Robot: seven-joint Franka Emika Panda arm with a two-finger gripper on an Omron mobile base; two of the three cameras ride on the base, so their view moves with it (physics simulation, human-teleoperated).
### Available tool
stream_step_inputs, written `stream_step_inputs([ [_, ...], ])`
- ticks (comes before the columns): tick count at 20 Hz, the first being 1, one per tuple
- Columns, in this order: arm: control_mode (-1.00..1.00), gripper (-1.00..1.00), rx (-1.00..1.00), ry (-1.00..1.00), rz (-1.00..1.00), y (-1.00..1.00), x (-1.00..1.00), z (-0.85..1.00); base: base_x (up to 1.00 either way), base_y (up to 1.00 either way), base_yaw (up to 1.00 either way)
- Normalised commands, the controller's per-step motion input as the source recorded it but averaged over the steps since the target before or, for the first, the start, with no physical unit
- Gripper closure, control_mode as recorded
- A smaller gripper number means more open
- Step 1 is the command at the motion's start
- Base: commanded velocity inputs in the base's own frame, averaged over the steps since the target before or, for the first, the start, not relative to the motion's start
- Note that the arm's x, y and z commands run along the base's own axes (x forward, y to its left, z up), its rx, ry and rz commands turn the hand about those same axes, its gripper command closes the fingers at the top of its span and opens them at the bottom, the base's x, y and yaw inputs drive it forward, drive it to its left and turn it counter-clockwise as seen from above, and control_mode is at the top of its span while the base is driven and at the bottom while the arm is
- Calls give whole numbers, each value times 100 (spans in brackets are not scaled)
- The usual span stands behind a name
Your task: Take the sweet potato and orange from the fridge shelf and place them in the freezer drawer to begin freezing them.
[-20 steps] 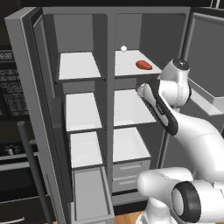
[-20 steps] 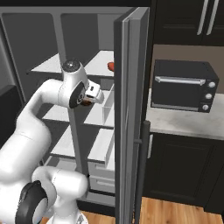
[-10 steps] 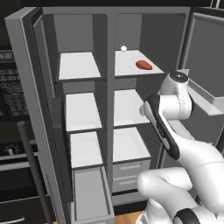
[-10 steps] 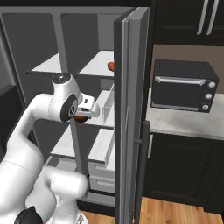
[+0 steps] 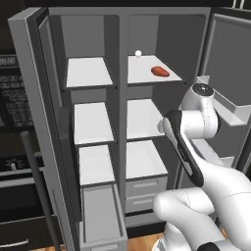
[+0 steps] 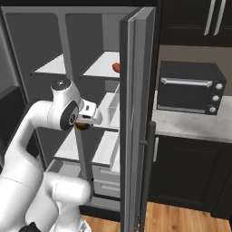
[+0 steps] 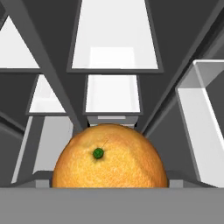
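The orange [image 7: 109,157], a round fruit with a green stem dot, sits between my fingers in the hand view. From the right base view my gripper [image 6: 86,121] is shut on the orange [image 6: 82,127] in front of the middle fridge shelves, outside the compartment. The sweet potato [image 5: 160,71], a reddish oblong, lies on the top right shelf, well above my hand, and its end peeks past the door edge [image 6: 116,67]. The freezer drawer [image 5: 100,220] stands pulled out at the bottom left of the fridge, low and left of my gripper.
A tiny white ball [image 5: 138,53] rests at the back of the top right shelf. The open right fridge door [image 6: 136,118] with its bins [image 5: 223,103] stands close beside my arm. Two light-grey drawers [image 5: 143,193] sit under the right shelves. A toaster oven [image 6: 190,88] stands on the counter.
My arm has drawn back from the shelves and dropped lower with the orange in the gripper. The sweet potato and white ball have stayed put.
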Motion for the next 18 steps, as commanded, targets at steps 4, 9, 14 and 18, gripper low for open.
stream_step_inputs([
  [4,100,100,0,0,0,0,0,0,-51,-26,5],
  [9,100,100,0,0,0,0,0,0,-39,-15,16],
  [14,100,100,0,0,0,0,0,0,-30,-8,26],
  [18,100,100,0,0,0,0,0,0,-23,-12,26],
])
